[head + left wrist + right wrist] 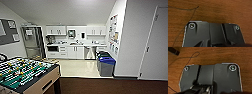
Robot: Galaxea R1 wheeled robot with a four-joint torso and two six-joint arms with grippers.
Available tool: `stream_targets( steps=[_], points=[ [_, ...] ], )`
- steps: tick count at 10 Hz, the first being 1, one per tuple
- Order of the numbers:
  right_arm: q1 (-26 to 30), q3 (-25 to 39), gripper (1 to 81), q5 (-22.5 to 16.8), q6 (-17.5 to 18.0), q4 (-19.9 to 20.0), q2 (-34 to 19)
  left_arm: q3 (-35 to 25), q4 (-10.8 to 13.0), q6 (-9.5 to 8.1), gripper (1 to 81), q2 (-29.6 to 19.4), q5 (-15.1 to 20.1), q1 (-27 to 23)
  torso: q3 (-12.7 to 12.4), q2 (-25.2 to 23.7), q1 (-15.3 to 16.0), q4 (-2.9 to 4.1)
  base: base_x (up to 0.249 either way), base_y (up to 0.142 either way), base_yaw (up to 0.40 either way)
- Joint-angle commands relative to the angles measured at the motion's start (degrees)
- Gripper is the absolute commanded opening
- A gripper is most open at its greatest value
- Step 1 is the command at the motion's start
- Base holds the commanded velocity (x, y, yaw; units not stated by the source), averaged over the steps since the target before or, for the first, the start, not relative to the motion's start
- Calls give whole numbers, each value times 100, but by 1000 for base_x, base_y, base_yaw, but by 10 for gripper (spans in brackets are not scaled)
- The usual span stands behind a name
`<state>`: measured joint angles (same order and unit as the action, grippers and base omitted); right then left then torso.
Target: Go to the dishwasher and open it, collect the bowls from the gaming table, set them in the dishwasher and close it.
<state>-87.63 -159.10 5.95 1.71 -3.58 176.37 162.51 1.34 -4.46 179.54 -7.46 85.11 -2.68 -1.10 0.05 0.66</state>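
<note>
Left wrist plate (201, 33): wide, flat, matte black, rounded corners, pale edge line. Round fitting (192, 25) with bright ring at one corner, second fitting (237, 27) at the other. Raised central panel between parallel seams. Right wrist plate (224, 78): same black finish, ringed fittings (232, 67) and (186, 68) at corners. Jointed bar (201, 88) below, dark with greyish rounded parts.

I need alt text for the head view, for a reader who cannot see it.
A kitchenette at the far end of a room, with white cabinets and a silver-fronted dishwasher shut beneath the counter. A foosball table stands near on the left; a blue-lidded bin stands by the right wall.
</note>
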Motion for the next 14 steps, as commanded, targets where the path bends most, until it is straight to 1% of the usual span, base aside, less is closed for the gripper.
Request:
stream_targets(
  steps=[1,3,5,14],
  points=[
    [346,29,811,-235,23,-11,23,0,68,33,811,38,236,-377,0,0,0,0,147,0,0],
    [346,29,811,-235,23,-11,23,0,59,33,811,38,236,-377,0,0,0,0,147,0,0],
    [337,29,811,-235,23,-11,23,0,68,33,811,38,315,-368,0,0,0,0,145,0,0],
    [329,29,811,-235,23,-11,23,0,68,33,811,38,324,-342,0,0,0,0,141,0,0]
  ],
)
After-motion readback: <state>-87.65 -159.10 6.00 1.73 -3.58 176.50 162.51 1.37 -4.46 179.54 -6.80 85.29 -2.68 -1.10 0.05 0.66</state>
